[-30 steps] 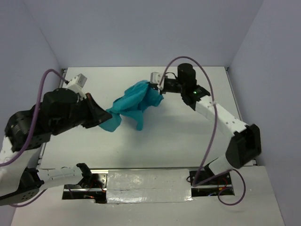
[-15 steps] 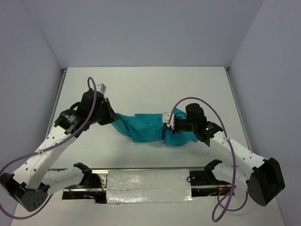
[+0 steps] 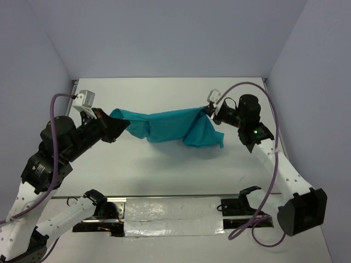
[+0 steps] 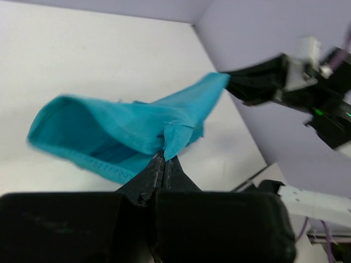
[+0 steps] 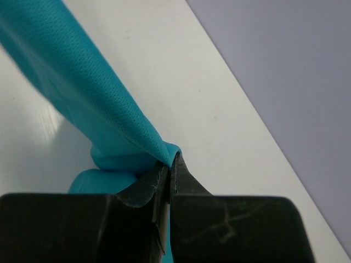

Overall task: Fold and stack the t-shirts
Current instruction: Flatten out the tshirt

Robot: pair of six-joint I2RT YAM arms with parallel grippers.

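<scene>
Top view: teal t-shirt [image 3: 164, 125] strung out as a bunched band between the two arms, over the middle of the white worktop [image 3: 164, 170], roughly level from left to right. Cloth is twisted and gathered left of centre. A loose flap hangs lower near the right end; cannot tell whether it touches the worktop.

Left arm [image 3: 55, 148] reaches in from the left. Left wrist view: left jaws pressed together, clamped on a small stitched fold at the shirt's edge. From there the t-shirt [image 4: 120, 131] billows away in an open loop of hem, clear of the worktop [image 4: 82, 55].

Right arm [image 3: 274, 159] reaches in from the right. Right wrist view: right jaws closed on a pinch of cloth. The t-shirt [image 5: 71, 82] runs taut up and to the left, fine mesh weave visible, with a rounded lump of cloth just below the pinch.
</scene>
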